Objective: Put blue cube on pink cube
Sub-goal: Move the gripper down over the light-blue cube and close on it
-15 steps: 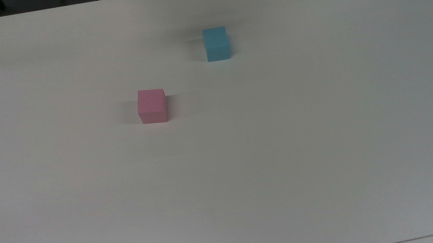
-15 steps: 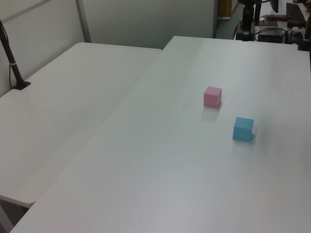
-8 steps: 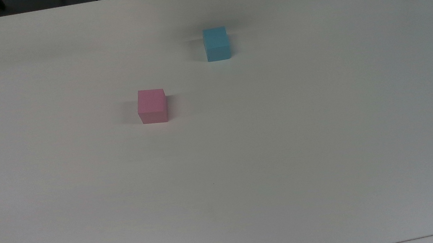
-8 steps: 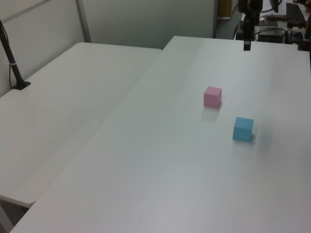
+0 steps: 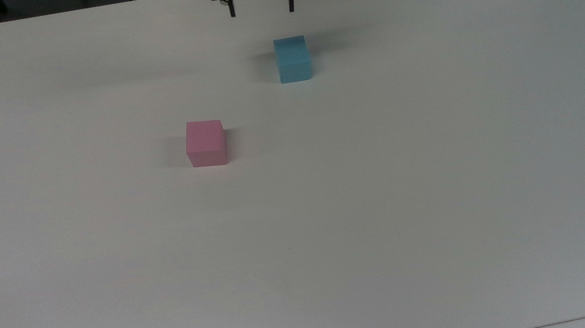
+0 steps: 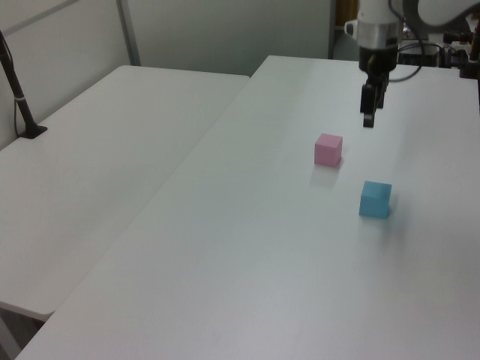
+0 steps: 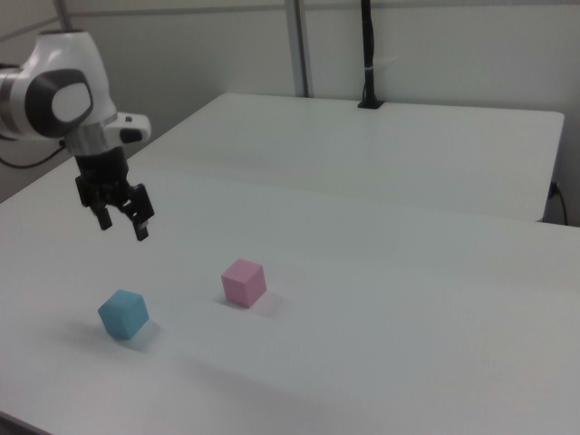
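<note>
The blue cube (image 5: 292, 59) rests flat on the white table (image 5: 445, 194), untouched; in the top view it sits near the far edge, at roughly 12 o'clock from the table's middle. The pink cube (image 5: 205, 143) stands apart from it, at about 8 o'clock from the blue cube in the top view, with bare table between the two. In the right view the blue cube (image 7: 123, 314) lies at 9 o'clock from the pink cube (image 7: 244, 282); in the left view the blue cube (image 6: 375, 199) lies at about 5 o'clock from the pink cube (image 6: 328, 149).

Change: half a second ago the top view held no gripper over the table; now the gripper (image 5: 262, 10) has entered at the far edge, at 12 o'clock from the blue cube. Neither cube has moved. This reads as the start of the approach: no grasp yet, stacking still wholly to be done.

Pose: the gripper (image 7: 124, 227) hangs above the table, well clear of the surface, with the wrist pointing down and slightly tilted. Its fingers (image 5: 232, 11) are spread apart and hold nothing, the gap appearing wider than the cube. In the left view the gripper (image 6: 367, 118) hangs at 12 o'clock from the blue cube. The likely next need is to come over the blue cube and descend.
</note>
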